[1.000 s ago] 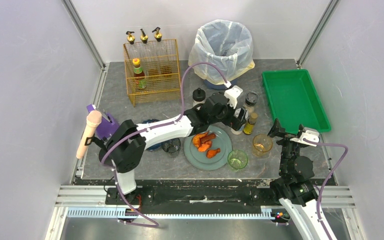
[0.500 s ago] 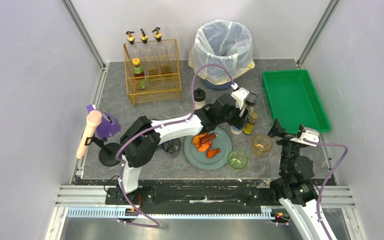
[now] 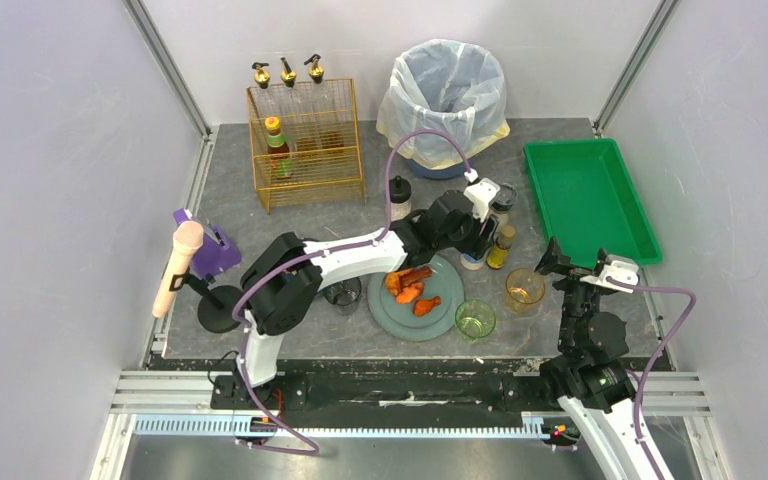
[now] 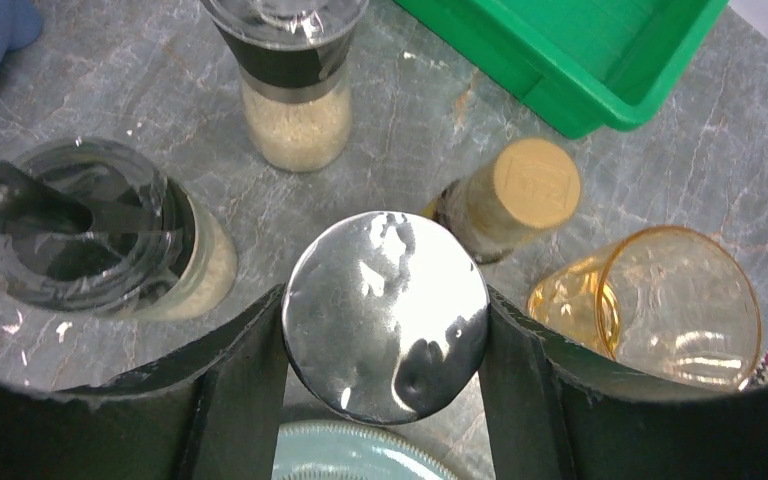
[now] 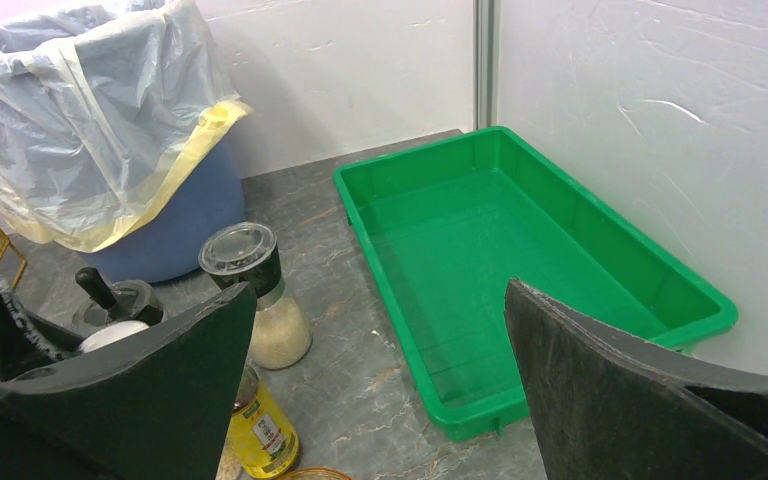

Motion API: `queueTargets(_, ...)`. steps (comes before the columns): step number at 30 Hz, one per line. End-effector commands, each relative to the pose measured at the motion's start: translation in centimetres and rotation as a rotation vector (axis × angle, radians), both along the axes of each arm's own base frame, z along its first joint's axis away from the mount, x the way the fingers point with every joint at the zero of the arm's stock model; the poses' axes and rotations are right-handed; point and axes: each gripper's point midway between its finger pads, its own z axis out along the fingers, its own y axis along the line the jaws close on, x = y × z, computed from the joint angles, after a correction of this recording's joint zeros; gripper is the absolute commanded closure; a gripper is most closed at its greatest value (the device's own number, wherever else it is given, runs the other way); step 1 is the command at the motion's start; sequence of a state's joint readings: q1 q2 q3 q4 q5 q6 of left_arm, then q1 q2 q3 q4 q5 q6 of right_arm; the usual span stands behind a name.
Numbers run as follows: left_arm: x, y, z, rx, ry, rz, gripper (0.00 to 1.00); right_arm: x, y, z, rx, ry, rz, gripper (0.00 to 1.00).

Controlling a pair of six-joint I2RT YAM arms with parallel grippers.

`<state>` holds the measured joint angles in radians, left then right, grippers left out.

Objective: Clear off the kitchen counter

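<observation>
Spreading under everything is the table [image 3: 260, 215], the dark veined kitchen counter that is to be cleared; it fills the floor of the cell and carries every item here. At its far edge stands a lined bin [image 3: 447, 95], mouth open, probably there to take food scraps. To the right lies a green tray [image 3: 585, 200], bare inside, which I judge is meant for dishes and glasses. A gold wire rack [image 3: 305, 150] at the far left holds bottles upright, so it looks like the home for condiments. Near the middle sits a grey plate [image 3: 448, 303] with orange food pieces [image 3: 410, 287] on it, and just beside it are a green glass [image 3: 475, 319] and an amber glass [image 3: 525, 290].

One arm reaches across the plate to a cluster of small containers between plate and bin. Its left claw [image 4: 385, 295] is clenched around a steel-capped jar [image 4: 385, 330], one finger pressed on each side of the round cap, a hold that should keep the jar upright for lifting. Close around it stand a scoop-lidded jar [image 4: 90, 240], a grinder of pale grains [image 4: 295, 100] and a cork-topped oil bottle [image 4: 505, 195]. Whether the bottle touches the held jar I cannot tell, so a straight lift seems wise. The right claw [image 5: 378, 290] hangs near the amber glass, spread wide and grasping nothing, and faces the tray.
</observation>
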<state>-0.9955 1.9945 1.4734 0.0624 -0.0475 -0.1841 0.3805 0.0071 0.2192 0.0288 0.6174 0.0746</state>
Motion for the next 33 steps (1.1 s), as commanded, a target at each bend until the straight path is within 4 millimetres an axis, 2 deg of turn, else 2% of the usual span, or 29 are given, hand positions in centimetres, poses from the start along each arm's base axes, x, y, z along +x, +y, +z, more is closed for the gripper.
queueTargets(1,-1.2,0.5,6.2,-0.103,-0.063,-0.037,0.66,-2.6,-0.9,4.2,0.075,-0.192,0.008,0.02)
queueTargets(10,-3.7,4.1,13.1,-0.141,-0.09,-0.055,0.84,-2.6,-0.9,4.2,0.075,-0.192,0.009,0.02)
queueTargets(15,-2.6,8.0,16.2,-0.114,-0.155,0.048,0.88,-2.7,-0.9,4.3,0.075,-0.193,0.01,0.02)
queueTargets(19,-0.2,12.3,18.6,-0.093,-0.213,0.181,0.88,-2.7,-0.9,4.3,0.076,-0.194,0.009,0.02)
queueTargets(26,5.6,21.8,22.0,-0.073,-0.296,0.473,0.89,-2.7,-0.9,4.2,0.076,-0.192,0.008,0.02)
queueTargets(29,8.0,26.0,23.4,-0.095,-0.319,0.591,0.89,-2.6,-0.9,4.2,0.077,-0.192,0.008,0.02)
queueTargets(33,10.9,30.4,24.4,-0.119,-0.353,0.728,0.89,-2.7,-1.0,4.2,0.078,-0.192,0.003,0.02)
